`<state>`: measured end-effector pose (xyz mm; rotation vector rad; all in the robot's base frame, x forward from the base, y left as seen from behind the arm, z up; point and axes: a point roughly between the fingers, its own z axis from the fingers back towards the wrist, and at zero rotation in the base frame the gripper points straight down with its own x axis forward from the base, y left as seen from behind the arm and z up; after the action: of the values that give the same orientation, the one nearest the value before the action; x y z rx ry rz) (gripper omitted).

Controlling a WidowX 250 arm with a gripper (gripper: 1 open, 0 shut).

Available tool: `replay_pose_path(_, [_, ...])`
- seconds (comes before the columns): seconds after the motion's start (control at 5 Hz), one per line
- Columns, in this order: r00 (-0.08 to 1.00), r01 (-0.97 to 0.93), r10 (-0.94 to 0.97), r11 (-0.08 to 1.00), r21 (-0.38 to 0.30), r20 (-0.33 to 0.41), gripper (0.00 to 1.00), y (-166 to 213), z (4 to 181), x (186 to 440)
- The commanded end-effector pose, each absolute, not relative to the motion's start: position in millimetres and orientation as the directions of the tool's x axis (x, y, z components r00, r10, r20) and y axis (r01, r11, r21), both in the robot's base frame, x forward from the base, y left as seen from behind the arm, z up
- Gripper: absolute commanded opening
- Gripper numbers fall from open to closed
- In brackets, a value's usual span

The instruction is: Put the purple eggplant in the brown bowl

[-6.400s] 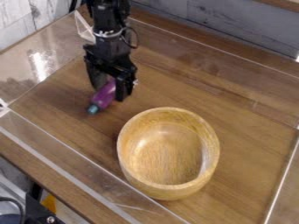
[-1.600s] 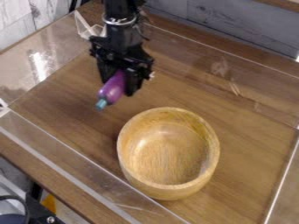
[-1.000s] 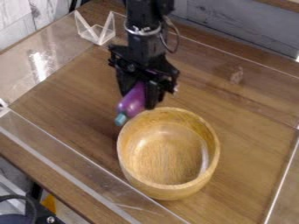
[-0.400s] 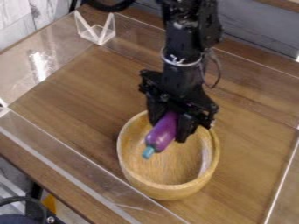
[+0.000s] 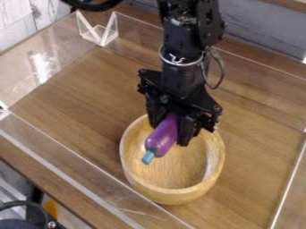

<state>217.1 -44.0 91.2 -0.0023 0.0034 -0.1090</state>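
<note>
Black end effector [image 5: 177,128] is clamped on the small smooth purple toy eggplant [image 5: 162,137], which hangs tilted over the far-left part of the large round light-brown wooden bowl [image 5: 174,186], teal-green stem cap pointing down and toward the near left. Eggplant looks clear of the bowl floor, but I can't tell for sure.

Risks from here:
- Release while tilted: eggplant lands stem-first, could roll on the curved inside. The wall should contain it, so low risk.
- Stem end sits close to the bowl's left rim; a drop now might clip the rim and tip out onto the wooden table [image 5: 84,98].
- Descending further: finger housing is near the far rim and could nudge the bowl.

Pose: arm comes in from the far side, wrist vertical, end effector pointing straight down above the bowl.
</note>
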Motion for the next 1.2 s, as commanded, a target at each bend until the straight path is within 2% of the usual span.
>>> replay_pose_path(0.0, [0.992,0.115,-0.114,0.993,-0.008,0.044,0.00,-46.5,105.0,216.8])
replay_pose_path(0.6, [0.991,0.120,-0.120,0.993,-0.007,0.063,0.00,-53.4,111.3,202.4])
replay_pose_path(1.0, [0.989,0.126,-0.125,0.992,-0.013,0.074,0.00,-60.9,107.8,190.7])
